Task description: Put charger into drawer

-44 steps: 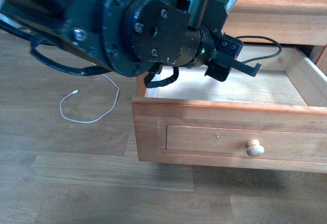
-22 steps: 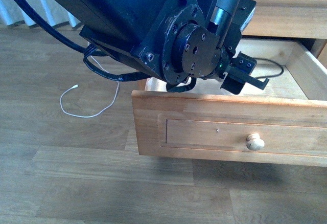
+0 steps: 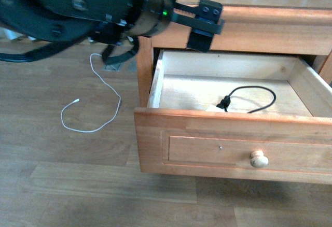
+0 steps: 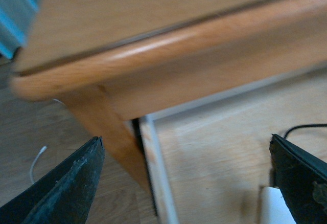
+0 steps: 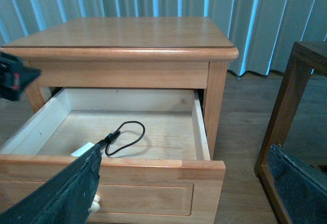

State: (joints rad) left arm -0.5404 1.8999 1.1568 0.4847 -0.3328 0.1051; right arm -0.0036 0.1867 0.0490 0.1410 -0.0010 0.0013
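Inside the open drawer, close behind its front wall, the charger lies free. The left hand hovers above, spread wide and empty. Placing seems done, so next comes pulling clear.

The front camera looks down from the robot's body onto the open drawer and the floor. The left wrist camera looks down from above the cabinet's top edge, with the drawer's corner between the left gripper's spread jaws. The right wrist camera stands well back and faces the whole cabinet, with the drawer's right end between the right gripper's spread jaws. All three share the drawer's inside and the charger.
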